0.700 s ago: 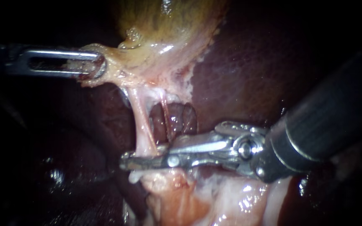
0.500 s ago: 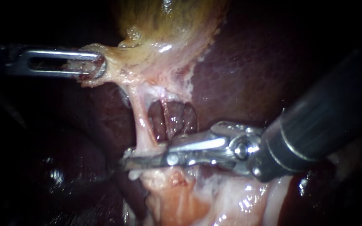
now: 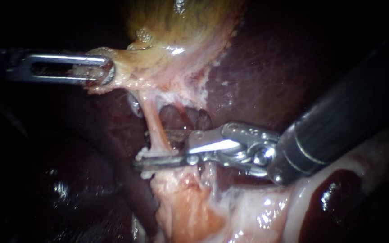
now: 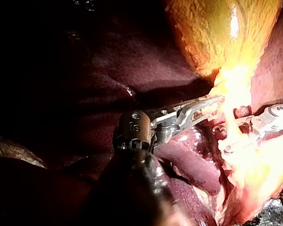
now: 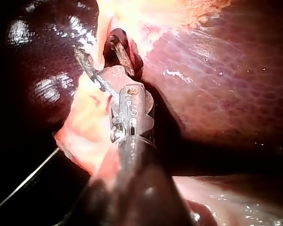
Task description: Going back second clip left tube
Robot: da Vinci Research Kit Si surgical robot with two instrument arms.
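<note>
Our right instrument [image 3: 146,148] has its jaws parted, the left tube [image 3: 153,123] standing ungripped between them. Well beyond its tips, our left instrument [image 3: 106,72] clamps the gallbladder [image 3: 181,27] at its pale edge.

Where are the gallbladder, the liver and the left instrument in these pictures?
gallbladder [image 3: 185,27], endoscope view, on its yellow body.
liver [image 3: 266,72], endoscope view, on the dark red surface right of the gallbladder.
left instrument [image 3: 104,69], endoscope view, at its rounded metal tip.
</note>
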